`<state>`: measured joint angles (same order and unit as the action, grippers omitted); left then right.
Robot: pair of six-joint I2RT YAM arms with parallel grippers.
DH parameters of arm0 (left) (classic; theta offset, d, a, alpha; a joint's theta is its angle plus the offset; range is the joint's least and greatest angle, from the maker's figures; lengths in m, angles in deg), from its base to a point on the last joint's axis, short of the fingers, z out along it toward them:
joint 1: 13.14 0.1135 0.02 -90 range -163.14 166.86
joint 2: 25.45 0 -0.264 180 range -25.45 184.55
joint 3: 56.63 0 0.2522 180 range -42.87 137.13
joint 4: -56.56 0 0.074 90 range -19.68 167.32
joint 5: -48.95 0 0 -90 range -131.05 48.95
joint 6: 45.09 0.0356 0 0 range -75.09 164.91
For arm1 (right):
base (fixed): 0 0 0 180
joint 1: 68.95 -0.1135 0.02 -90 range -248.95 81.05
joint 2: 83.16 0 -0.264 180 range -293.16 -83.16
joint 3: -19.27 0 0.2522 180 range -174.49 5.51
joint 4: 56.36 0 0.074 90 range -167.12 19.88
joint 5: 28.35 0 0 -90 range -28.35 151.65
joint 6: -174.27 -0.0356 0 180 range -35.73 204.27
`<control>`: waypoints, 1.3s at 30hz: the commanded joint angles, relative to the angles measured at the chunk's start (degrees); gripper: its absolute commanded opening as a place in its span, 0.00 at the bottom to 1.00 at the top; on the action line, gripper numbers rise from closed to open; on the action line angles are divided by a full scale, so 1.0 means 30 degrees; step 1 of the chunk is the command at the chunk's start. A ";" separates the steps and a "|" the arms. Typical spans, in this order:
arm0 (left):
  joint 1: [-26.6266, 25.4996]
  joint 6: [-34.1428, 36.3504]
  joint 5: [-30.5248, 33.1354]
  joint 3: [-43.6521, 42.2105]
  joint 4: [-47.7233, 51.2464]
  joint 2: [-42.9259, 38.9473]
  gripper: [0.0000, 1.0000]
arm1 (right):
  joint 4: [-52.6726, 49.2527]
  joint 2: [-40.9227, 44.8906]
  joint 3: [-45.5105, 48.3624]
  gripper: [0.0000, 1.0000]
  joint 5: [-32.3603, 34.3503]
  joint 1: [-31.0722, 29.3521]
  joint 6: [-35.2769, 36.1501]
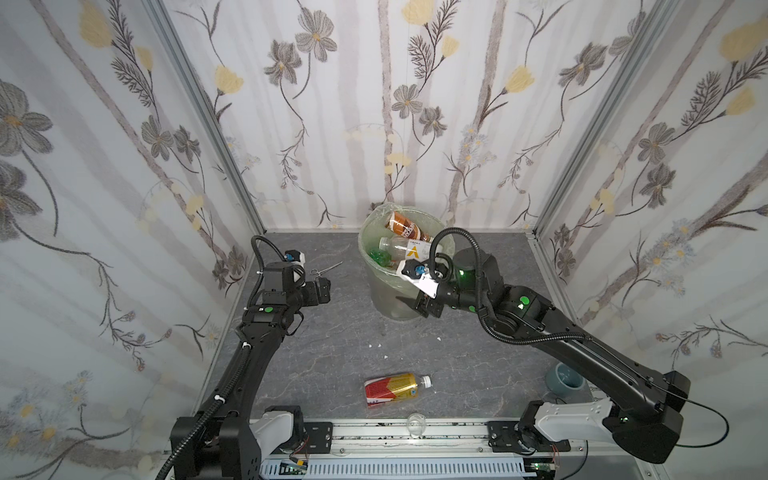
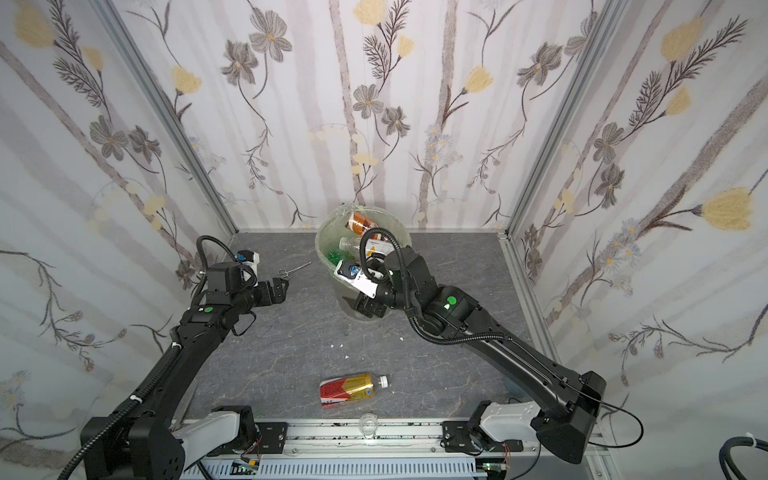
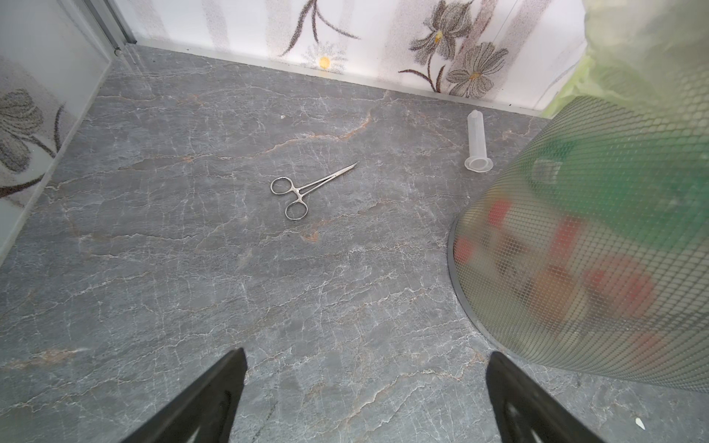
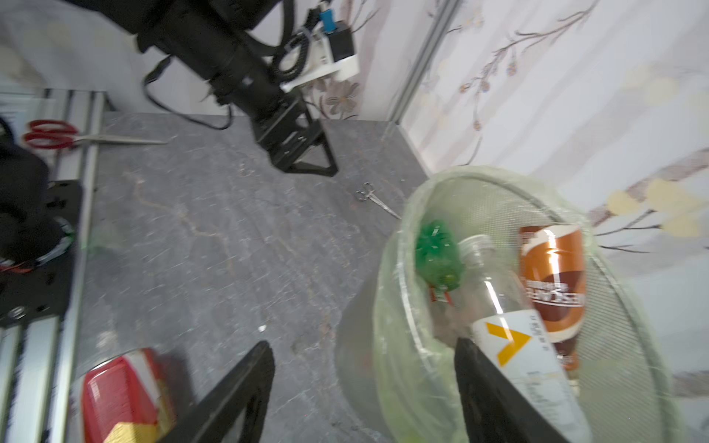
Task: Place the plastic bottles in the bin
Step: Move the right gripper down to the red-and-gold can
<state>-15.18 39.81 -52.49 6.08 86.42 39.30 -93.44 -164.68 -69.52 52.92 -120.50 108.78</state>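
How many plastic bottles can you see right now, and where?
4. The red-gold bottle lies on the table; inside the bin are a brown-orange bottle, a clear white-labelled bottle and a green bottle. More may be hidden deeper down.

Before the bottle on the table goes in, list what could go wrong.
1. The bin looks nearly full: the brown bottle and clear bottle reach its rim, so the red-gold bottle may roll back out.
2. The open right tool hangs close beside the bin's wall; a swing could tip it or snag the bag.
3. The glass cup stands near the red-gold bottle; a grasp there could knock it.
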 commanded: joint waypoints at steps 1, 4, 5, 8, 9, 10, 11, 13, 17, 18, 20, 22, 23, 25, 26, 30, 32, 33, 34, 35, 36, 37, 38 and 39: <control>0.0021 0.0090 -0.0112 0.0061 -0.0241 -0.0109 1.00 | -0.0434 0.0197 0.1367 0.75 -0.1205 -0.0639 -0.0576; 0.0031 0.0061 -0.0103 0.0039 -0.0254 -0.0080 1.00 | -0.1149 -0.0380 0.2233 0.76 -0.1909 -0.1530 -0.1114; 0.0018 0.0061 -0.0084 0.0032 -0.0247 -0.0080 1.00 | -0.1312 -0.0694 0.2518 0.77 -0.1738 -0.1947 -0.1352; 0.0036 0.0060 0.0034 0.0008 -0.0239 -0.0051 1.00 | -0.2516 -0.1919 0.2918 0.79 -0.1189 -0.3072 -0.1531; 0.0037 0.0061 0.0037 0.0028 -0.0247 -0.0036 1.00 | -0.2789 -0.2329 0.2960 0.79 -0.0942 -0.3457 -0.1641; 0.0033 0.0050 0.0064 0.0031 -0.0240 -0.0021 1.00 | -0.2979 -0.2602 0.2997 0.79 -0.0953 -0.3749 -0.1692; 0.0037 0.0032 0.0064 0.0031 -0.0243 -0.0021 1.00 | -0.2992 -0.2783 0.3131 0.79 -0.1042 -0.4102 -0.1725; 0.0037 0.0053 0.0095 -0.0001 -0.0239 -0.0021 1.00 | -0.2735 -0.2958 0.3393 0.79 -0.1457 -0.4718 -0.1740; 0.0026 0.0002 0.0157 -0.0027 -0.0240 -0.0051 1.00 | -0.2093 -0.3605 0.3679 0.79 -0.2860 -0.5600 -0.2228; 0.0036 0.0002 0.0175 -0.0027 -0.0254 -0.0022 1.00 | -0.2023 -0.3969 0.3731 0.79 -0.2880 -0.5891 -0.2310; 0.0020 0.0024 0.0203 -0.0027 -0.0239 0.0005 1.00 | -0.1982 -0.4470 0.3795 0.79 -0.2761 -0.6340 -0.2383; 0.0007 0.0031 0.0210 -0.0027 -0.0239 0.0008 1.00 | -0.1954 -0.4913 0.3825 0.79 -0.2586 -0.6568 -0.2457; 0.0025 0.0053 0.0235 -0.0027 -0.0239 0.0016 1.00 | -0.1928 -0.5171 0.3841 0.80 -0.2547 -0.6627 -0.2501; 0.0033 0.0059 0.0240 -0.0034 -0.0239 0.0036 1.00 | -0.1761 -0.5611 0.3963 0.80 -0.2318 -0.6641 -0.2458; 0.0036 0.0061 0.0240 -0.0027 -0.0241 0.0010 1.00 | -0.1568 -0.5872 0.4056 0.80 -0.2103 -0.6640 -0.2456; 0.0029 0.0053 0.0300 -0.0042 -0.0254 0.0008 1.00 | -0.1245 -0.6937 0.3973 0.81 -0.1475 -0.6635 -0.2455; 0.0029 0.0032 0.0298 -0.0027 -0.0240 0.0023 1.00 | -0.0981 -0.7283 0.3973 0.81 -0.1533 -0.6661 -0.2473; 0.0031 0.0038 0.0278 -0.0027 -0.0239 0.0037 1.00 | -0.0866 -0.7436 0.3973 0.81 -0.1556 -0.6639 -0.2502; 0.0014 0.0046 0.0267 -0.0027 -0.0240 0.0052 1.00 | -0.0774 -0.7593 0.3945 0.81 -0.1567 -0.6646 -0.2553; 0.0036 0.0051 0.0269 -0.0027 -0.0239 0.0066 1.00 | -0.0734 -0.7737 0.3944 0.81 -0.1570 -0.6637 -0.2573; 0.0023 0.0060 0.0271 -0.0026 -0.0239 0.0067 1.00 | -0.0726 -0.7911 0.3944 0.81 -0.1544 -0.6659 -0.2568; 0.0026 0.0061 0.0269 -0.0027 -0.0240 0.0066 1.00 | -0.0733 -0.8080 0.3944 0.81 -0.1464 -0.6639 -0.2542; 0.0032 0.0061 0.0269 -0.0027 -0.0239 0.0067 1.00 | -0.0705 -0.8220 0.3965 0.81 -0.1370 -0.6636 -0.2546; 0.0014 0.0061 0.0276 -0.0030 -0.0261 0.0066 1.00 | -0.0671 -0.8388 0.3973 0.81 -0.1234 -0.6652 -0.2546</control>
<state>-15.18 39.81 -51.79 6.08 86.42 39.43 -97.02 -188.74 -57.49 48.70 -140.34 101.30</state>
